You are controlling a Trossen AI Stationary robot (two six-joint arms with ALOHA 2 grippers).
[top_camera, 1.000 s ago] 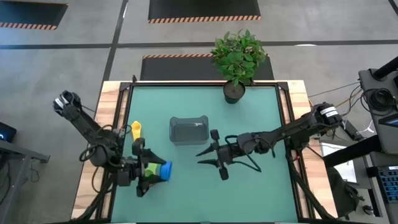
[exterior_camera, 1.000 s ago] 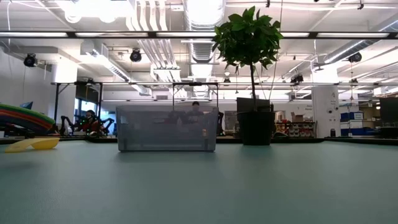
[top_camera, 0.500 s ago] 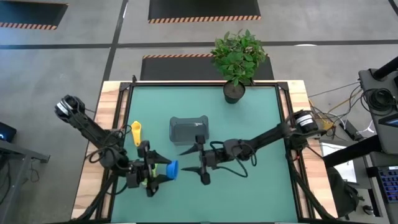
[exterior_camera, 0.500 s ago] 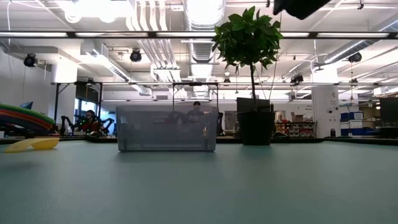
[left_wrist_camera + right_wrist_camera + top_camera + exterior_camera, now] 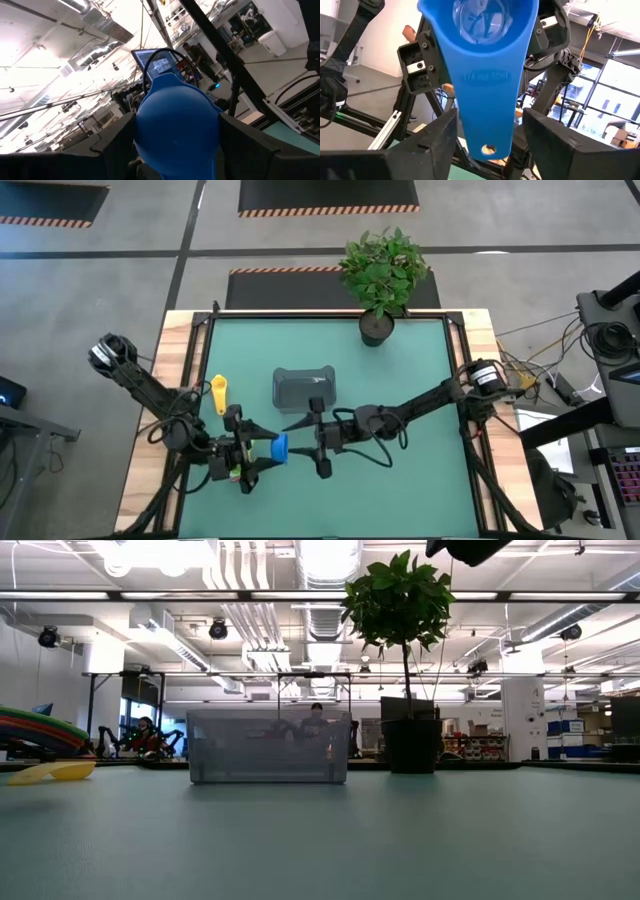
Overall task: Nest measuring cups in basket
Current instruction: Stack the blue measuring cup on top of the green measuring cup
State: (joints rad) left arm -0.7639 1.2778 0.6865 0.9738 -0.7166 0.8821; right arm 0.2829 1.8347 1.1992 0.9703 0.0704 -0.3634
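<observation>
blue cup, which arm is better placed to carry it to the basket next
Right. Its open end effector straddles the blue cup's handle and sits nearer the basket; the left end effector only presents the cup.

High view looks straight down on the whole counter [image 5: 400, 480]; low view sits at counter level facing the basket [image 5: 268, 746] and room; both wrist views face the blue cup [image 5: 480, 60] at close range.
</observation>
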